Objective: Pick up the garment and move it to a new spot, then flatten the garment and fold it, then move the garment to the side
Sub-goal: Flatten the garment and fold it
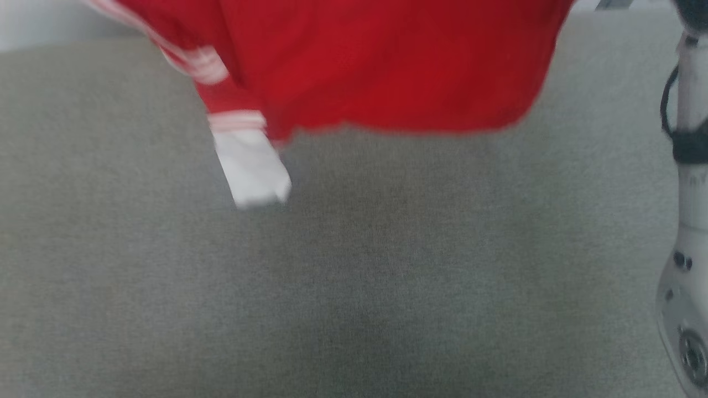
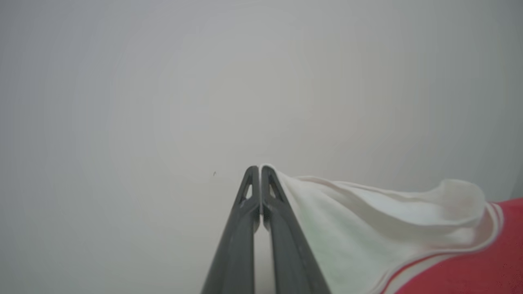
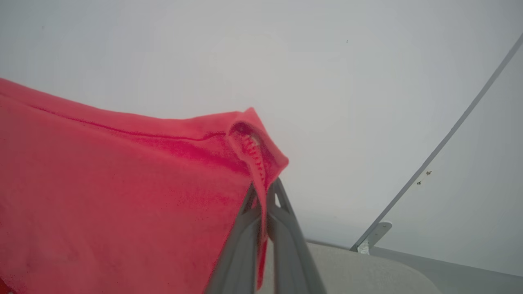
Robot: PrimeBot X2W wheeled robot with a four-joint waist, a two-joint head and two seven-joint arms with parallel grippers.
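Observation:
The garment (image 1: 387,66), a red jersey with white sleeves and striped trim, hangs in the air above the grey cloth surface (image 1: 354,287), its lower hem and one white sleeve (image 1: 251,168) dangling. In the left wrist view my left gripper (image 2: 260,168) is shut on the edge of a white sleeve (image 2: 367,220). Over in the right wrist view my right gripper (image 3: 263,190) is shut on a red hem corner (image 3: 249,143), with the red cloth spreading to its left. My right forearm (image 1: 691,221) stands at the right edge of the head view.
A pale wall fills the background of both wrist views. A thin grey rail with a metal bracket (image 3: 374,234) runs diagonally at the right of the right wrist view, just past the surface's rounded edge (image 3: 367,269).

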